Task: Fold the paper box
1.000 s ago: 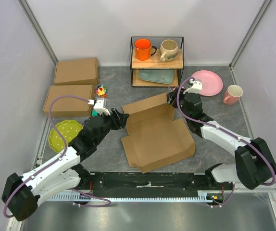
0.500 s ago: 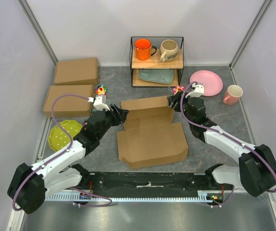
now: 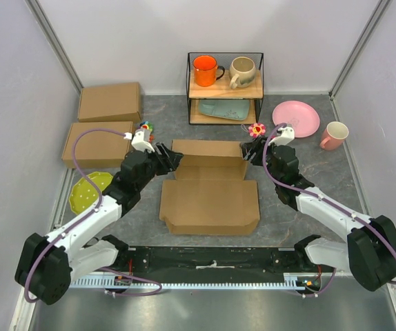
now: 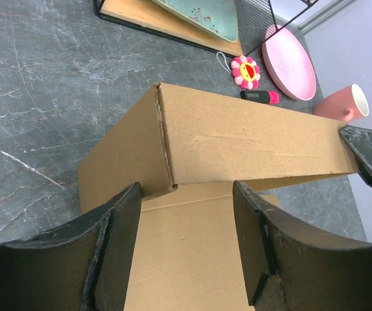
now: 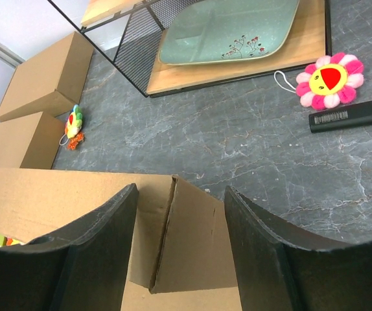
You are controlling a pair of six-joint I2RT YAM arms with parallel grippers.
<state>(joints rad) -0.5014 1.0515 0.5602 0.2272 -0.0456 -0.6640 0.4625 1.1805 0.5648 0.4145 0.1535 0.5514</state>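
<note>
The paper box (image 3: 209, 203) is a brown cardboard mailer lying square at mid-table. Its rear panel (image 3: 208, 150) stands up along the far side. My left gripper (image 3: 168, 159) is at the box's far left corner, open. In the left wrist view its fingers (image 4: 118, 246) straddle the cardboard floor (image 4: 186, 253) just short of the raised panel (image 4: 251, 142). My right gripper (image 3: 251, 152) is at the far right corner, also open. In the right wrist view its fingers (image 5: 264, 253) flank a folded side flap (image 5: 192, 253) without pinching it.
Two other brown boxes (image 3: 108, 102) (image 3: 98, 143) lie at the back left. A wire rack (image 3: 225, 86) holds mugs and a green dish. Around the box are a pink plate (image 3: 297, 117), pink mug (image 3: 334, 135), flower toy (image 3: 256, 129), marker (image 5: 351, 113), colourful toy (image 3: 145, 129) and green plate (image 3: 87, 189).
The box has turned from a slant to square and slid left. Both grippers stayed at its far corners, the left one moving farther back.
</note>
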